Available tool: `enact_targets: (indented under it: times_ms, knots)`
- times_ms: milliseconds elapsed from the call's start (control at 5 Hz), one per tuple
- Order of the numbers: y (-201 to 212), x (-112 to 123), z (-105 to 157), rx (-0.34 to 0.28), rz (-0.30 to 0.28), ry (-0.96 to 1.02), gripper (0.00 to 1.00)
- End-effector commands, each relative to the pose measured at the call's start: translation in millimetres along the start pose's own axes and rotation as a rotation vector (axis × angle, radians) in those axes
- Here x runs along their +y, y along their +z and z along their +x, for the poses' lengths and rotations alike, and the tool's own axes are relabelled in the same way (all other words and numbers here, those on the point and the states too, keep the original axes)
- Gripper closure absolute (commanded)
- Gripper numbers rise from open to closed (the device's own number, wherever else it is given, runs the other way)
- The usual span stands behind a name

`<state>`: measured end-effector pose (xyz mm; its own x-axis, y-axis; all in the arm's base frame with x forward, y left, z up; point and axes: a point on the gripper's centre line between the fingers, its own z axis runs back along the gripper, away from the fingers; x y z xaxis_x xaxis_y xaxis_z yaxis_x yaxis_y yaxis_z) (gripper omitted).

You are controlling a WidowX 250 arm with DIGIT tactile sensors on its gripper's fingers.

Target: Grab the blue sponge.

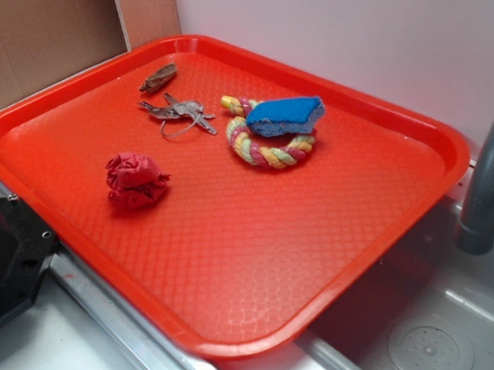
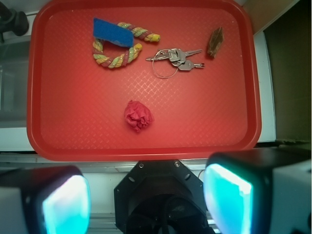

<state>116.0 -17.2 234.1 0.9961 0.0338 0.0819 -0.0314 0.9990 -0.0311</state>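
In the wrist view the two fingers [image 2: 146,195] fill the bottom of the picture, one pad [image 2: 66,204] at lower left and the other at lower right, both glowing teal; they stand spread wide with nothing between them, and they hang off the near edge of the red tray [image 2: 44,141], not over it; in the exterior view only a dark part of the arm shows at lower left, so the fingers cannot be judged there.

Nearest beyond the fingers lies the red ball of cloth [image 2: 138,116], roughly on their centre line and well short of the target; farther on, to the right, sit a bunch of keys [image 2: 174,57] and a small brown piece [image 2: 215,42] whose nature I cannot tell.

Farthest, near the tray's far rim and left of centre in the wrist view, is the blue sponge [image 2: 113,32]; it rests on top of the braided rope ring [image 2: 117,52], touching it and covering part of its far arc; its long axis runs mostly across the view, slanting slightly.

So the sponge lies ahead and somewhat to the left of the fingers, well apart from them; I judge the coming move needs a forward reach past the cloth ball, a shift leftward, and the fingers closing across the sponge's short width rather than along its length; the rope beneath could snag.
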Motion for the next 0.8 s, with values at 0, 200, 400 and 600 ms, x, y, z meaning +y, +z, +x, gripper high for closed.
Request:
enact_targets:
  times_ms: [0, 200, 400, 600]
  knots:
    - [0.0, 0.0, 0.0, 0.0, 0.0, 0.0, 0.0]
    - [-12.0, 6.0, 20.9, -0.02, 0.048, -0.054, 0.0]
    - [-29.0, 10.9, 50.8, -0.079, 0.077, -0.168, 0.0]
    - [-46.2, 14.5, 75.6, -0.157, 0.11, -0.275, 0.0]
